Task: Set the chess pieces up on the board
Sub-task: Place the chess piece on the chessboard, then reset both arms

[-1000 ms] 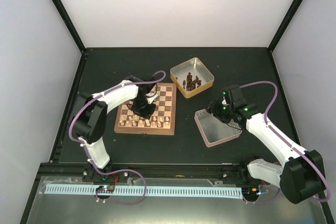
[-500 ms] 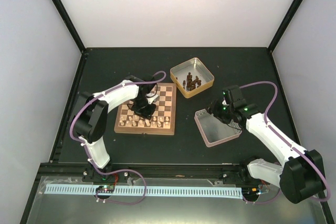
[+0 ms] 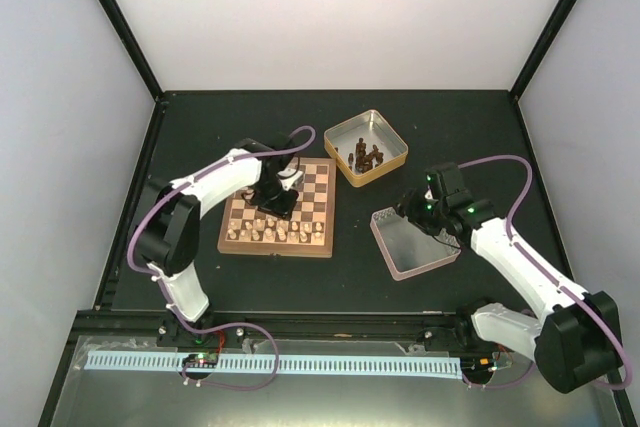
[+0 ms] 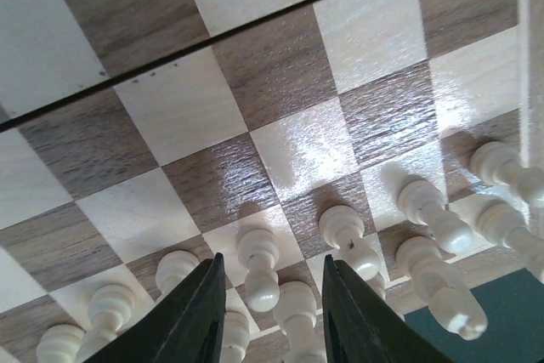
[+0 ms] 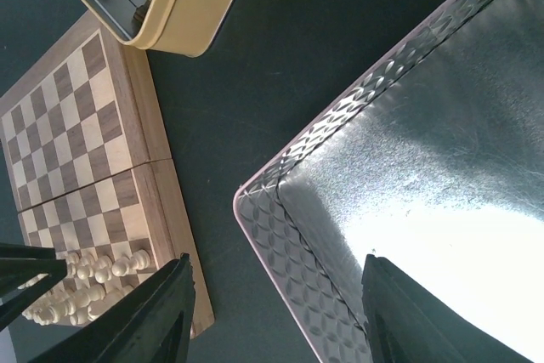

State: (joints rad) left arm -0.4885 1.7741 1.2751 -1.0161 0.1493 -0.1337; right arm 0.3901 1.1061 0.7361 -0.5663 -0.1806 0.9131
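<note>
The board point(image 3: 310, 179) lies left of centre, with cream chess pieces point(image 3: 272, 233) standing in its two near rows. My left gripper point(image 3: 277, 201) hovers over those rows. In the left wrist view it point(image 4: 270, 299) is open, and a cream pawn point(image 4: 257, 268) stands in the gap with clear space on both sides, among other cream pieces point(image 4: 433, 218). My right gripper point(image 3: 413, 209) is open and empty over the far-left corner of an empty silver tin point(image 5: 425, 176). The board point(image 5: 81, 138) and cream pieces point(image 5: 89, 282) show at the left of the right wrist view.
A gold-rimmed tin point(image 3: 366, 148) holding several dark brown pieces stands behind the board's right corner and also shows in the right wrist view point(image 5: 200, 2). The silver tin point(image 3: 414, 243) sits right of the board. The table is black, with dark frame posts at its sides.
My left gripper has shifted slightly away from the near rows toward the board's middle, and its cable has swung up. The right arm has barely moved.
</note>
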